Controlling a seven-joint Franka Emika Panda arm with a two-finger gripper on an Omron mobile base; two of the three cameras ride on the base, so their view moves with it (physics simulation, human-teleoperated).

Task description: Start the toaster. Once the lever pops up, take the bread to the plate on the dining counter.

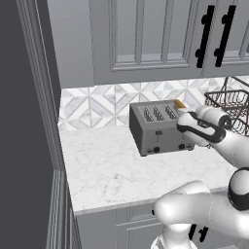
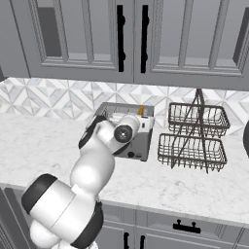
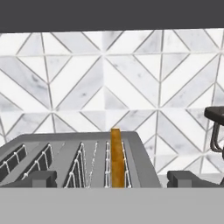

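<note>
My claw (image 3: 112,179) hangs wide open and empty over the toaster (image 3: 78,162). The bread (image 3: 116,157) stands on edge in the far-right slot, long axis running toward twelve o'clock.

Greys, white marble and one orange edge

The toaster (image 1: 158,127) at frame centre is dark grey with black knobs; the bread (image 3: 116,156) in its slot shows a golden-orange crust. The counter (image 1: 104,170) across the lower frame is white with faint grey veins, and the wall tiles (image 3: 109,78) above form white-and-grey diamonds — the cupboards (image 2: 87,39) along the top are plain grey with black handles. The wire basket rack (image 2: 194,136), right, is dark.
</note>
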